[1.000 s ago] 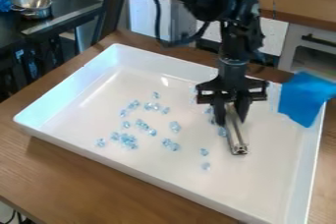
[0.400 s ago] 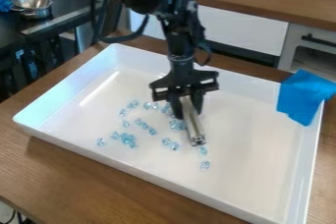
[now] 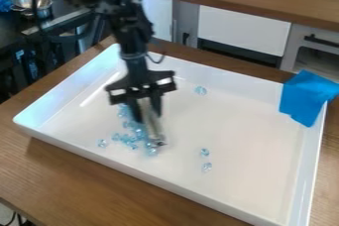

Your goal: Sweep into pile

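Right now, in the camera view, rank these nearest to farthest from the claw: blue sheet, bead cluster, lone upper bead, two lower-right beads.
1. Bead cluster: under and left of the claw.
2. Lone upper bead and two lower-right beads: too close to call, both right of the claw.
3. Blue sheet: far right, over the tray's edge.

Your arm (image 3: 126, 19) comes in from the upper left, dark and a little blurred, and passes over the far rim of the white tray (image 3: 261, 136). From there it slopes down to your wrist (image 3: 136, 61), above the tray's far left part. Your gripper (image 3: 147, 112) hangs below that, fingers pointing down, inside the tray and left of its middle. You have the two fingers (image 3: 156, 105) slightly apart, one on either side of what they grip.
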Tool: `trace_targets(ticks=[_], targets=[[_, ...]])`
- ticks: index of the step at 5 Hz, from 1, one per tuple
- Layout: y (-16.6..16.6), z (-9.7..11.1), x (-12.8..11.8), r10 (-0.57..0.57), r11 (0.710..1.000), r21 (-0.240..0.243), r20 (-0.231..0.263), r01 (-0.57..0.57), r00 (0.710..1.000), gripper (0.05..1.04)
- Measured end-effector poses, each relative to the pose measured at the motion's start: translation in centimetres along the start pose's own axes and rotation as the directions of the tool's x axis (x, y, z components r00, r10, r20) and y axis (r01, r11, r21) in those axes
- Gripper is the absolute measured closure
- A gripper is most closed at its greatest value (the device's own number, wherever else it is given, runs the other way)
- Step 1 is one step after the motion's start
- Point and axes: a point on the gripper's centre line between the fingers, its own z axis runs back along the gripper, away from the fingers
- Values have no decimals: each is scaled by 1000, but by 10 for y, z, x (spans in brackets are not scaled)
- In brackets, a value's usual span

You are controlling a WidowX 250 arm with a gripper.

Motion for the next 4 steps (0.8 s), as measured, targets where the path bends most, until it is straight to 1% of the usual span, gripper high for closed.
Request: trace_targets(ticks=[1,2,3,4], targets=[[24,3,10,67,998,-21,-7,-67,998,702],[46,7,21,142,989,-40,13,-142,990,702],[60,7,25,160,987,-25,36,-159,986,702],[81,14,28,195,981,-21,52,-194,979,702]])
